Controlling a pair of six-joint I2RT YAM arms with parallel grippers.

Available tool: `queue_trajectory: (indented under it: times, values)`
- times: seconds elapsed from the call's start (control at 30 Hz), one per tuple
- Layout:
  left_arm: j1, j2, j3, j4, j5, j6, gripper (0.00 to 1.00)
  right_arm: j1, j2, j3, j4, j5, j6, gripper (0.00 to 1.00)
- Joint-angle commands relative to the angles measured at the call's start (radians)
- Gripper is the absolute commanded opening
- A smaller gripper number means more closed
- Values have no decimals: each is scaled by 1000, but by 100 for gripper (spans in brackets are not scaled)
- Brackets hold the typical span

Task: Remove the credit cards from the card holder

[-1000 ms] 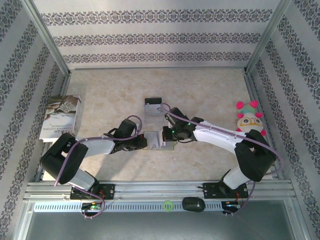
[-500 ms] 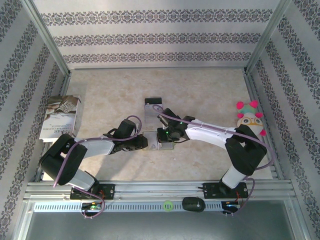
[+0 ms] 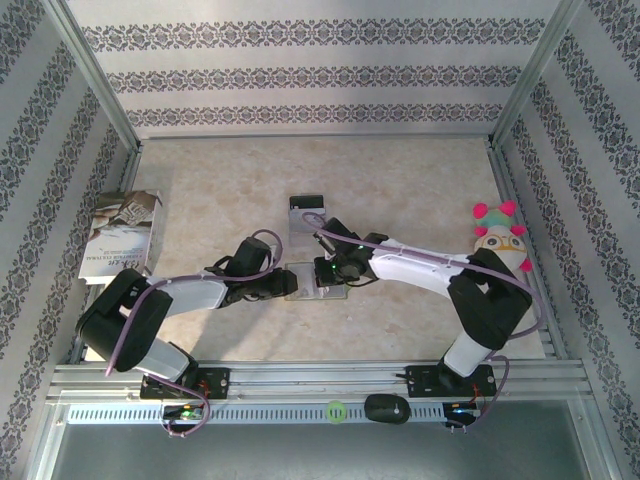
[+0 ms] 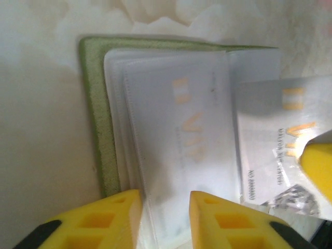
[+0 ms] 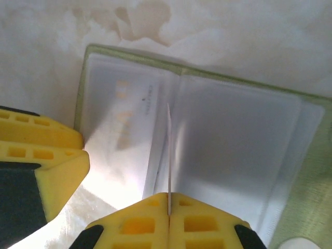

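I see the card holder (image 3: 313, 281) lying open on the table (image 3: 420, 180) between both arms, my left gripper (image 4: 165, 199) with its jaws parted over one end of it, my right gripper (image 5: 168, 199) pinched tight on a credit card (image 4: 280, 150) above the holder, and another card (image 3: 306, 213) tucked in one of the holder's clear sleeves.
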Motion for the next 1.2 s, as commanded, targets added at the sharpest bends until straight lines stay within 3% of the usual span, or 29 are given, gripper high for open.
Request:
queue_trajectory:
  times: [0.0, 0.23, 0.27, 0.3, 0.37, 0.53, 0.7, 1.17]
  values:
    - [27, -44, 7, -54, -12, 10, 42, -27, -103, -8, -14, 45, -79, 0]
    - [79, -190, 89, -168, -27, 56, 64, -94, -136, 115, -37, -168, -418, 0]
    - [88, -202, 105, -194, -25, 68, 72, -109, -125, 146, -54, -192, -470, 0]
    - [93, -211, 117, -217, -28, 77, 88, -120, -115, 177, -67, -196, -516, 0]
    - [105, -231, 132, -252, -25, 93, 100, -136, -87, 247, -110, -227, -643, 0]
    - [135, -280, 132, -297, -26, 92, 100, -139, 5, 420, -277, -248, -936, 0]
    - [159, -327, 119, -349, -40, 102, 100, -150, 129, 591, -462, -120, -1163, 0]
    - [257, -345, 147, -460, -75, 123, 100, -203, 431, 1022, -671, -33, -1444, 0]
